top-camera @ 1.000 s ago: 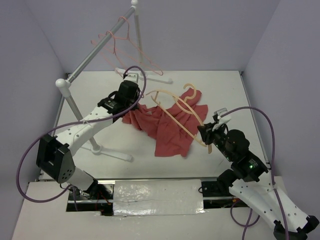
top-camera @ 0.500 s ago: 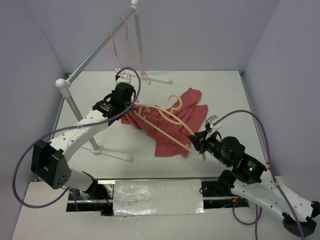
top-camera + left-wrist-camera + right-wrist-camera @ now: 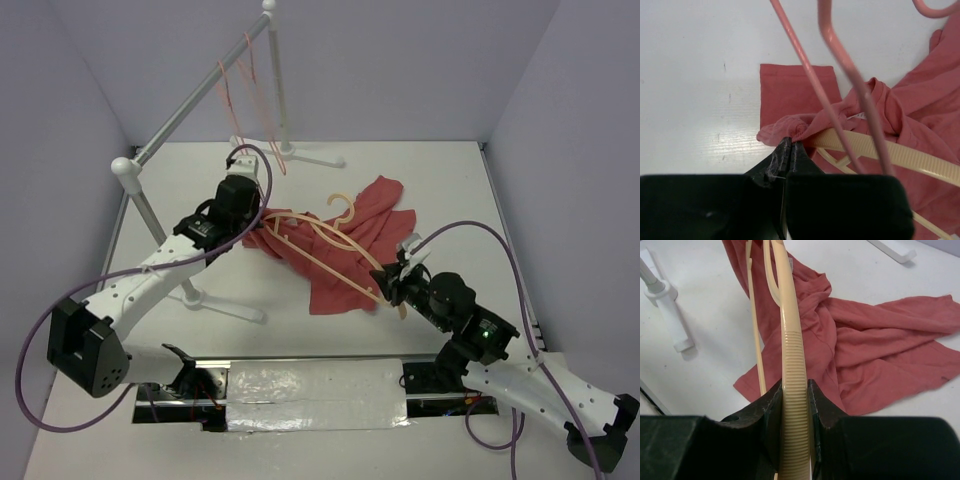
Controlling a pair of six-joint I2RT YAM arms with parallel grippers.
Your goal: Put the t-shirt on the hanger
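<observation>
The faded-red t-shirt [image 3: 345, 250] lies crumpled on the white table. My left gripper [image 3: 263, 222] is shut on a fold of its cloth at the left edge, seen in the left wrist view [image 3: 790, 143] with the shirt [image 3: 795, 95] just beyond. The beige hanger [image 3: 352, 243] lies slanted across the shirt, hook [image 3: 344, 200] toward the back. Its left end meets the gripped cloth [image 3: 890, 152]. My right gripper [image 3: 392, 290] is shut on the hanger's ribbed right arm [image 3: 792, 340], with the shirt [image 3: 880, 340] behind it.
A clothes rack with a grey rail [image 3: 190, 105] and white feet [image 3: 225, 302] stands at the left and back. Thin pink wire hangers [image 3: 245, 95] hang from the rail and cross the left wrist view [image 3: 810, 80]. A rack foot [image 3: 670, 315] shows left of the hanger.
My right gripper has carried the hanger left and forward, so its far end now reaches the cloth at my left gripper. The wire hangers have swung edge-on.
</observation>
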